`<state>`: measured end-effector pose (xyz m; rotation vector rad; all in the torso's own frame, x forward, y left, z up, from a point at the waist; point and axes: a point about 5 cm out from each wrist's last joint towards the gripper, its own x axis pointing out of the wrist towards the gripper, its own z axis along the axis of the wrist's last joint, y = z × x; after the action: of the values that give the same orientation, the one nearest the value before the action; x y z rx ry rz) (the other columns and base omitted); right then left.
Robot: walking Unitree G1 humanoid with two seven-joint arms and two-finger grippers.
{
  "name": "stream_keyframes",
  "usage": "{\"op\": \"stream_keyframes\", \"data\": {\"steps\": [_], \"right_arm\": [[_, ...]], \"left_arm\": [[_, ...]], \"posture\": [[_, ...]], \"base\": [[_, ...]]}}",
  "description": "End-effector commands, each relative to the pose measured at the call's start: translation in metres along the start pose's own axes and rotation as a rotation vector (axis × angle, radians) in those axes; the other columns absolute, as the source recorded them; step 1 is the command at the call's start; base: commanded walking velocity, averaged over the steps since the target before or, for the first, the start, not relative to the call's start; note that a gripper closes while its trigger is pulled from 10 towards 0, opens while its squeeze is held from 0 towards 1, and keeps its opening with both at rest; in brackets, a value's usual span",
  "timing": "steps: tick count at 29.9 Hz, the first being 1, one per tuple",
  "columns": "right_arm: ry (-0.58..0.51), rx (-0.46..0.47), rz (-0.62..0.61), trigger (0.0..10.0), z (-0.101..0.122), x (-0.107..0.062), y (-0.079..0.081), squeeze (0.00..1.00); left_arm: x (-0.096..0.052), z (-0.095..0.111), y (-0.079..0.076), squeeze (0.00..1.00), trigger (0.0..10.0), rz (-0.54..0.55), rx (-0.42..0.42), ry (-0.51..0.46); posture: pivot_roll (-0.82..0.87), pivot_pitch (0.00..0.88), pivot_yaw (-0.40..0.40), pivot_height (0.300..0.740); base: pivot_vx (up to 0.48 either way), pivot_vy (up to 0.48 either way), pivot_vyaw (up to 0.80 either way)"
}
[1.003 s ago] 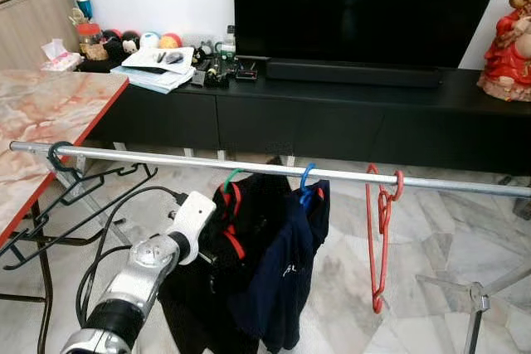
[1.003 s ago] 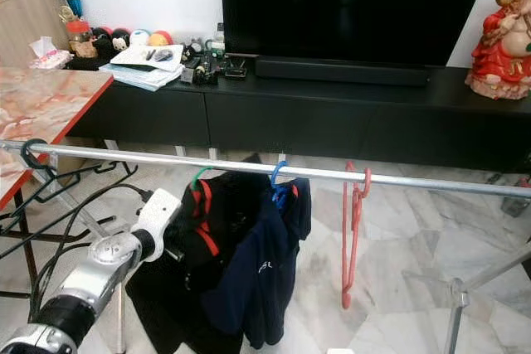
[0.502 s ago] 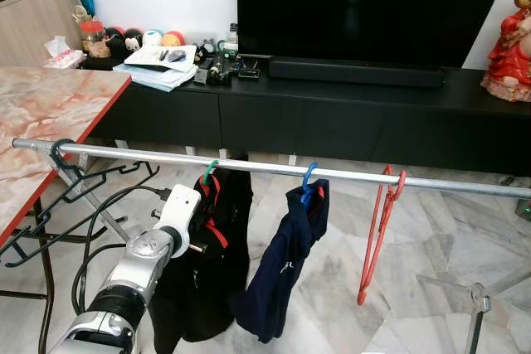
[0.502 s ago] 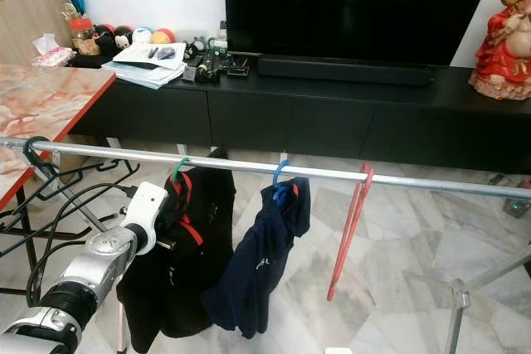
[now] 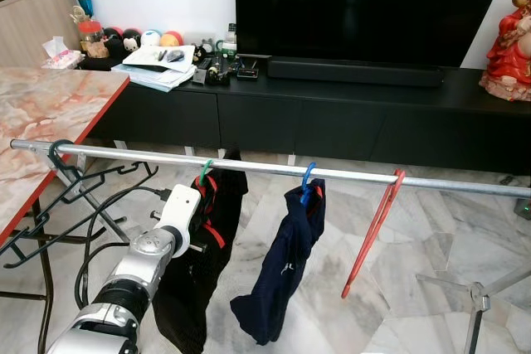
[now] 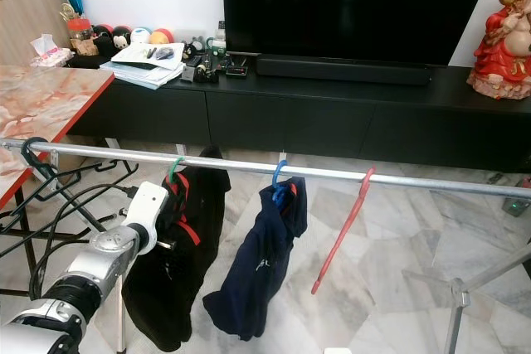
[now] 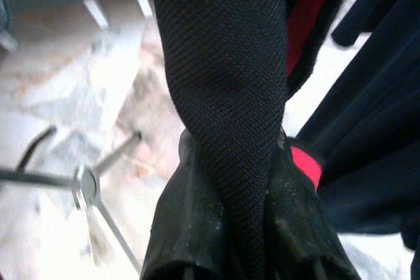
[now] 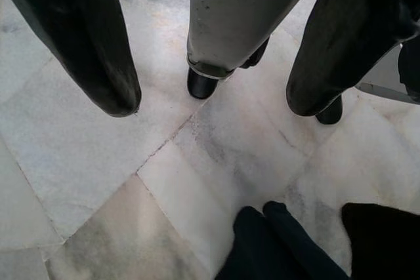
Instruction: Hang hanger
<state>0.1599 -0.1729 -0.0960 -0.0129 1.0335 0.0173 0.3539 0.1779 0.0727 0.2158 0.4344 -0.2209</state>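
A silver rail [image 5: 249, 165] crosses in front of me. A green hanger [image 5: 204, 173] held up to it, not yet hooked on, carries a black garment [image 5: 199, 279] with red trim. My left gripper [image 7: 243, 162] is shut on a fold of that garment, just below the rail. To the right, a blue hanger [image 5: 308, 173] holds a navy garment [image 5: 278, 279]. Further right, a bare red hanger [image 5: 373, 230] hangs tilted, its lower end swung towards the navy garment. My right gripper [image 8: 215, 104] hangs open over the marble floor.
A marble table [image 5: 50, 113] with a red edge stands at the left. Black wire hangers [image 5: 62, 159] sit at the rail's left end. A black TV console [image 5: 332, 113] runs behind. The rack's metal foot [image 5: 477, 296] is low right. A grey leg [image 8: 230, 24] stands between my right fingers.
The green hanger and black garment have moved left along the rail with my left gripper, away from the navy garment. The red hanger has swung so its bottom points left.
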Motion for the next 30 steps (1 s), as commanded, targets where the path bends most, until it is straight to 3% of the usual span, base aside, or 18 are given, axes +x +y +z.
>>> {"op": "stream_keyframes", "data": {"steps": [1,10,12,13,14,16,17,18,19,20,24,26,30], "right_arm": [[0.014,0.010,-0.006,10.0,-0.004,-0.001,0.000,0.00],[0.015,0.014,-0.004,10.0,-0.006,-0.001,0.001,0.00],[0.013,0.015,-0.004,10.0,-0.006,-0.001,0.001,0.00],[0.009,0.015,-0.006,10.0,-0.005,-0.001,0.001,0.00],[0.009,0.015,-0.006,10.0,-0.005,-0.001,0.001,0.00],[0.008,0.015,-0.008,10.0,-0.005,-0.001,0.001,0.00],[0.008,0.015,-0.008,10.0,-0.005,-0.001,0.001,0.00],[0.008,0.013,-0.008,10.0,-0.005,-0.001,0.001,0.00],[0.008,0.013,-0.008,10.0,-0.005,-0.001,0.001,0.00],[0.008,0.012,-0.007,10.0,-0.005,-0.001,0.001,0.00],[0.008,0.013,-0.006,10.0,-0.005,-0.001,0.000,0.00],[0.007,0.010,-0.006,10.0,-0.004,-0.001,-0.001,0.00],[0.003,0.014,-0.013,10.0,-0.003,-0.001,-0.002,0.00]], "left_arm": [[0.000,-0.004,-0.001,0.00,10.0,0.004,0.019,0.034],[-0.002,-0.012,-0.003,0.00,10.0,-0.014,0.010,0.035],[-0.004,-0.002,-0.002,0.00,10.0,-0.028,-0.022,-0.064],[-0.007,0.009,-0.003,0.00,10.0,-0.090,-0.012,-0.151],[-0.007,0.009,-0.003,0.00,10.0,-0.090,-0.012,-0.151],[-0.010,0.009,-0.006,0.00,10.0,-0.153,0.081,-0.151],[-0.010,0.009,-0.006,0.00,10.0,-0.153,0.081,-0.151],[-0.012,0.005,-0.010,0.00,10.0,-0.220,0.159,-0.132],[-0.012,0.005,-0.010,0.00,10.0,-0.220,0.159,-0.132],[-0.015,0.002,-0.013,0.00,10.0,-0.289,0.218,-0.119],[-0.021,0.002,-0.011,0.00,10.0,-0.369,0.328,-0.106],[-0.023,0.005,-0.010,0.00,10.0,-0.378,0.342,-0.119],[-0.022,0.029,-0.004,0.00,10.0,-0.287,0.288,-0.239]], "posture": [[0.03,0.046,-0.012,0.740],[0.03,0.045,-0.009,0.740],[0.03,0.041,-0.009,0.740],[0.03,0.040,-0.008,0.740],[0.03,0.040,-0.008,0.740],[0.03,0.038,-0.009,0.740],[0.03,0.038,-0.009,0.740],[0.03,0.038,-0.010,0.740],[0.03,0.038,-0.010,0.740],[0.03,0.036,-0.010,0.740],[0.03,0.035,-0.010,0.740],[0.03,0.037,-0.011,0.740],[0.03,0.040,-0.015,0.740]], "base": [[0.000,0.000,0.00],[0.000,0.000,0.00],[0.000,0.000,0.00],[0.000,0.000,0.00],[0.000,0.000,0.00],[0.000,0.000,0.00],[0.000,0.000,0.00],[0.000,0.000,0.00],[0.000,0.000,0.00],[0.000,0.000,0.00],[0.000,0.000,0.00],[0.000,0.000,0.00],[0.000,0.000,0.00]]}}
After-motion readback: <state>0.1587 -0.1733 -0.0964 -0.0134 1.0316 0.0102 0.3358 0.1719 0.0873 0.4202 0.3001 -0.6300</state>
